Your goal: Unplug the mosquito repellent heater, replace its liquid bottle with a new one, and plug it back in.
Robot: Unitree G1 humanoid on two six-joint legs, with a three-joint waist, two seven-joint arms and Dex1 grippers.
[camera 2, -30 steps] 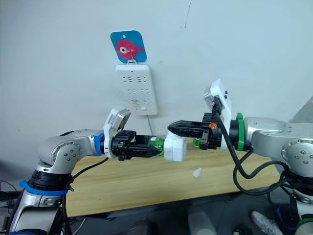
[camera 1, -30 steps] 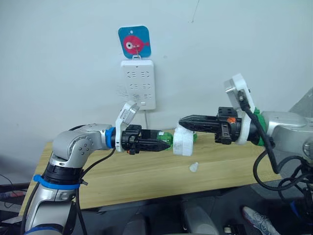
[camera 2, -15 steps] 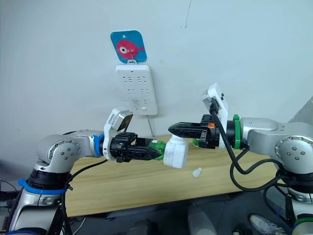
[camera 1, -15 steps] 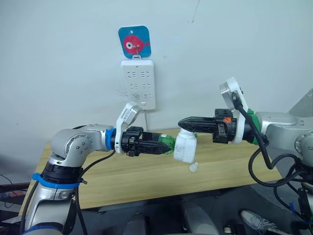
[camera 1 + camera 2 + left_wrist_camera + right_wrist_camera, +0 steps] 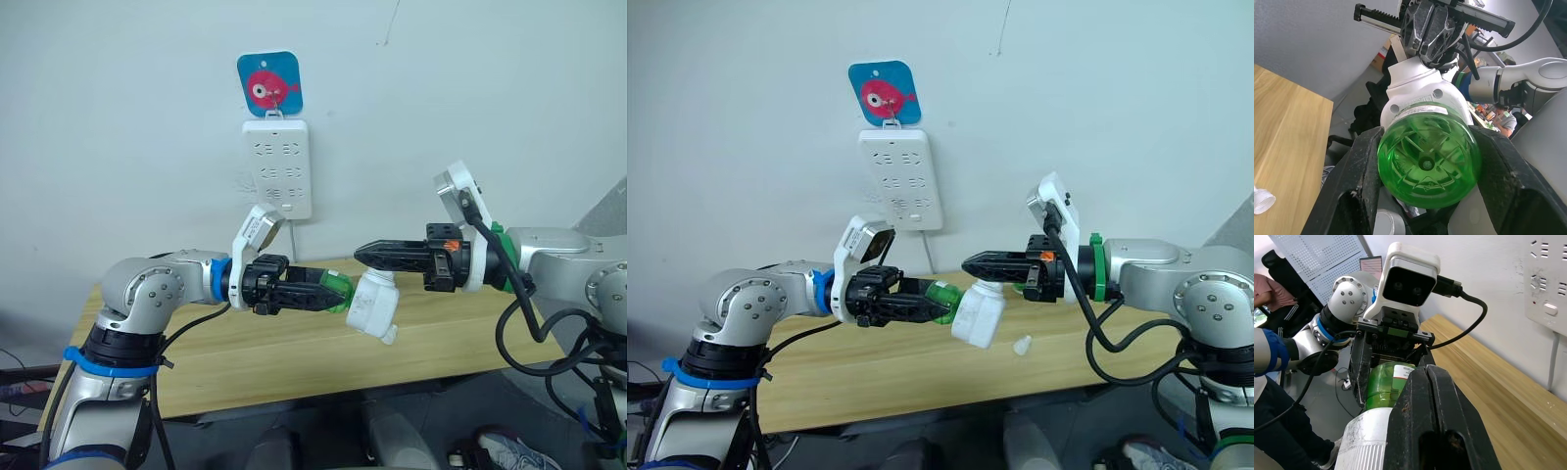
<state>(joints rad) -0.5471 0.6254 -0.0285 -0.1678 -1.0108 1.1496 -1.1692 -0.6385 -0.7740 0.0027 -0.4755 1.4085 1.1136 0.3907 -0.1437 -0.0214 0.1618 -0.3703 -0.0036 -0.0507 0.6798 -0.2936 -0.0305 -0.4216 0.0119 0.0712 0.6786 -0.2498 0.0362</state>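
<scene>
Left end effector (image 5: 328, 293) is clamped on the green bottle (image 5: 336, 291); right end effector (image 5: 364, 256) is shut just over the white heater (image 5: 372, 305) above the desk (image 5: 294, 352).

Black right gripper (image 5: 1437, 431) with fingers pressed together above the white mosquito repellent heater (image 5: 1364, 443); left gripper (image 5: 1388, 364) clamps its green bottle (image 5: 1386, 384).

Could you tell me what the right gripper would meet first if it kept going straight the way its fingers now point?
Probably the left gripper, which clamps the green bottle screwed into the heater just below the right gripper; depth is uncertain.
</scene>
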